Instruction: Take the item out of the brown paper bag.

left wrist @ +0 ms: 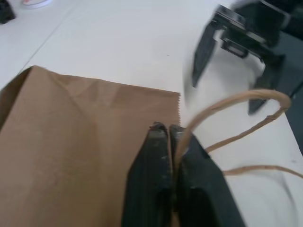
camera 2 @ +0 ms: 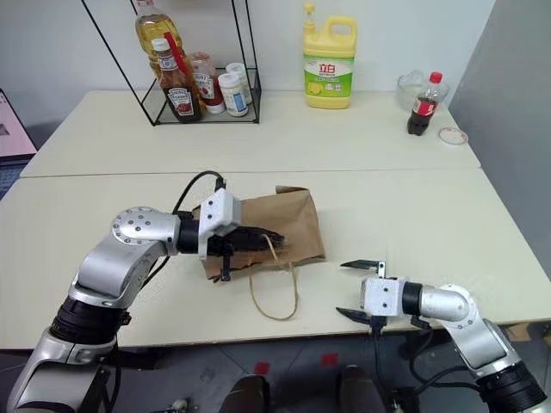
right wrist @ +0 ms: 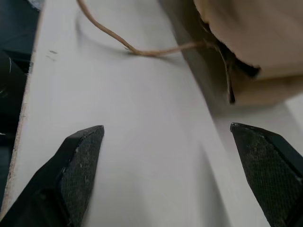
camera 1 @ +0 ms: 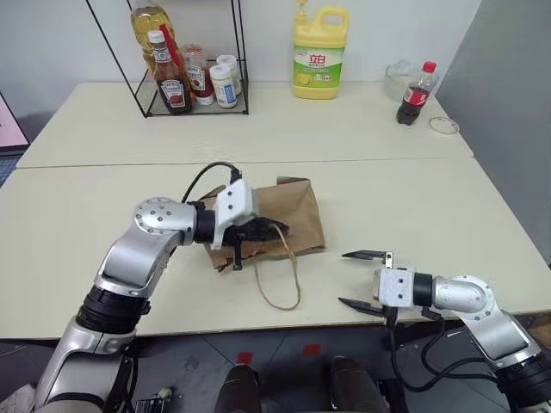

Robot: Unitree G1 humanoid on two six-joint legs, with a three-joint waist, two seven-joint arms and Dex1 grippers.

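Note:
The brown paper bag point(camera 1: 297, 211) lies flat and creased near the middle of the front table. One thin tan loop handle point(camera 1: 288, 288) trails toward the table's front edge. My left gripper point(camera 1: 274, 230) lies over the bag's near end. In the left wrist view its fingers point(left wrist: 156, 156) are shut on a loop handle point(left wrist: 236, 101) that comes out from between them. My right gripper point(camera 1: 344, 278) hovers open to the right of the bag near the front edge, nothing between its fingers point(right wrist: 80, 156). The item is hidden.
On the far table stand a black wire rack point(camera 1: 185, 77) with sauce bottles, a yellow detergent jug point(camera 1: 319, 53), a dark cola bottle point(camera 1: 413, 95) beside a clear container point(camera 1: 398, 79), and a thin ring point(camera 1: 443, 126). A seam joins the two tables.

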